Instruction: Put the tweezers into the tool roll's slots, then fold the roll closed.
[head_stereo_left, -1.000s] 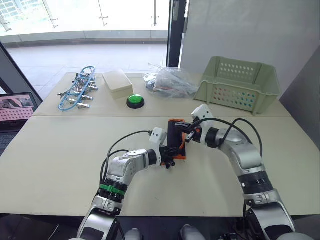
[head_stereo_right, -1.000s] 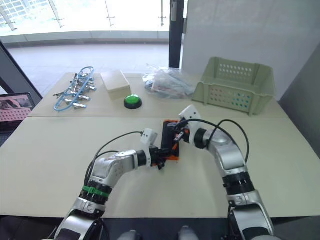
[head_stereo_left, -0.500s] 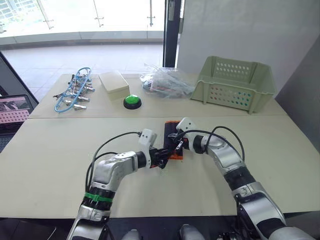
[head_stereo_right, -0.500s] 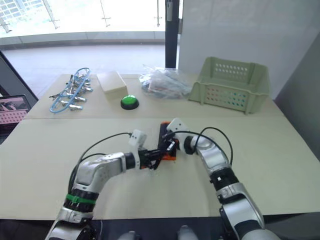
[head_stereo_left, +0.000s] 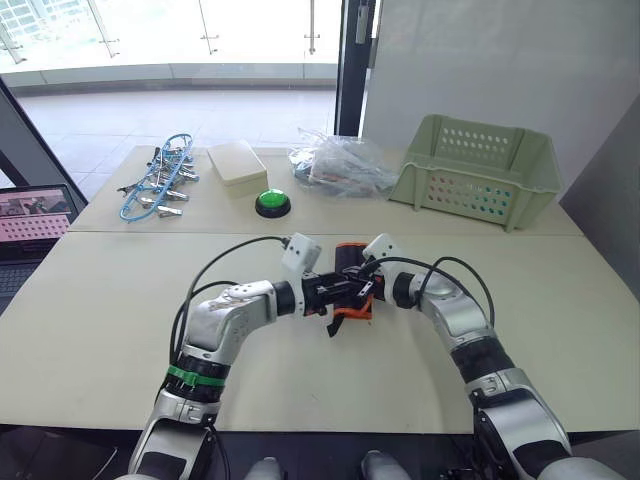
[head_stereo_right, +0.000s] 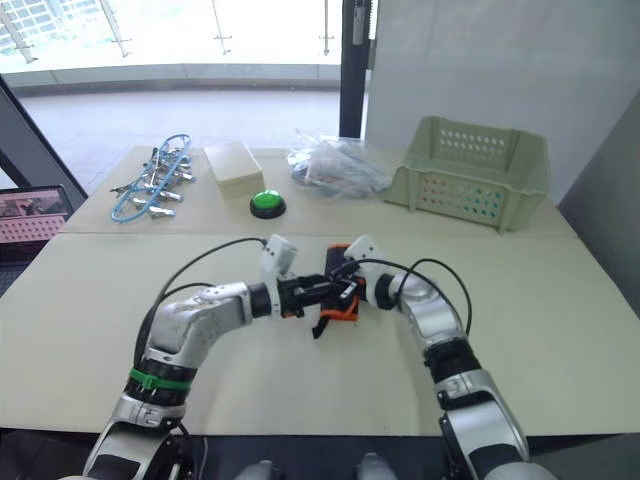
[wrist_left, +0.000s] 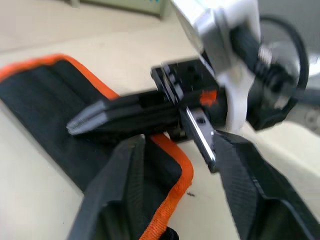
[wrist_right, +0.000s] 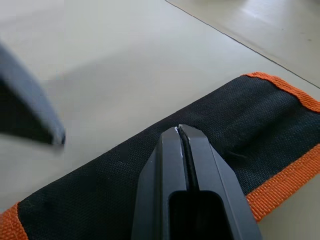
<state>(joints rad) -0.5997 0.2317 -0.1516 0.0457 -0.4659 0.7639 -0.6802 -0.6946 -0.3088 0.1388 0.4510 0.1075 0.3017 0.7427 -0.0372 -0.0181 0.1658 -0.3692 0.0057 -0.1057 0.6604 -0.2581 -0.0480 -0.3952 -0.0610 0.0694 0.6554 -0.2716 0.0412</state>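
The two head views are looking forward and down from above, taking in the whole table (head_stereo_left: 110, 330) from a distance and sharing nearly the same scene. Each wrist view is peering along its own fingers from very close, both sharing the tool roll (wrist_right: 150, 185), lying at the table's middle in the head views.

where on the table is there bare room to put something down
The near table is bare on its left half and on the right past the right gripper. It's crowded mid-table around the tool roll, and along the far edge: blue cables, box, green button, bags, basket.
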